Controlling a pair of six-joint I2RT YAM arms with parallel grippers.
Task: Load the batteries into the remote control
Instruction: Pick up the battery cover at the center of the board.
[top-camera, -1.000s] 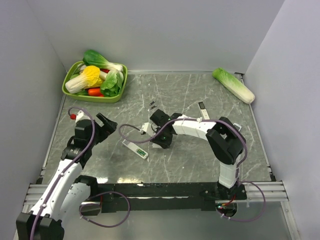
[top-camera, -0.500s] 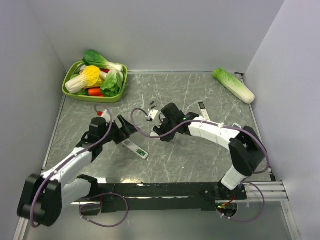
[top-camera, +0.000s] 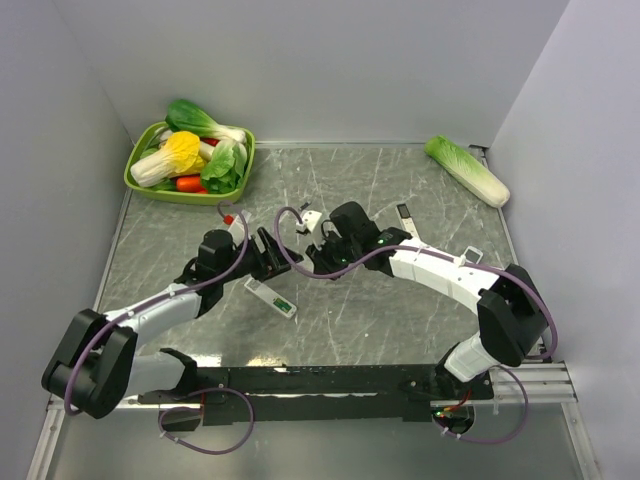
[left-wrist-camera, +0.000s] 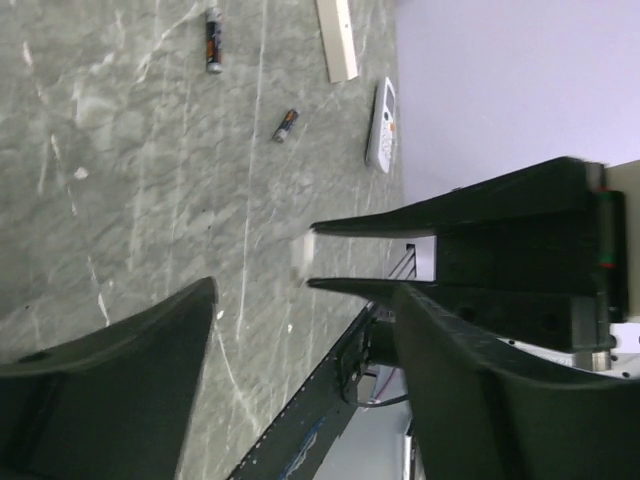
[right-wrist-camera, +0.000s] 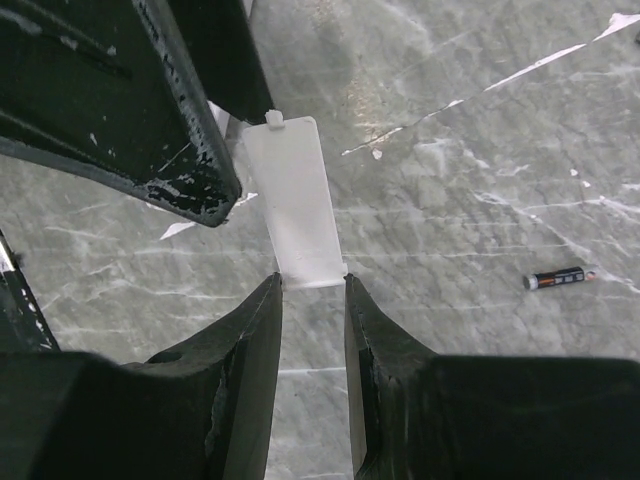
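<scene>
White remote control (top-camera: 266, 293) flat on tabletop (top-camera: 400, 320), green-lined recess up toward its 4 o'clock end, at 7 o'clock from the left gripper, 8 o'clock from the right gripper. Likely light, rigid, slick plastic that skids easily; best gripped across its long edges, mid-length. Right gripper (right-wrist-camera: 312, 285) pinches thin white cover (right-wrist-camera: 295, 195). Left gripper (left-wrist-camera: 303, 288) spread, empty.

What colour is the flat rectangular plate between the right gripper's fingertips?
Plain white plate, no markings; best seen in the right wrist view.
</scene>
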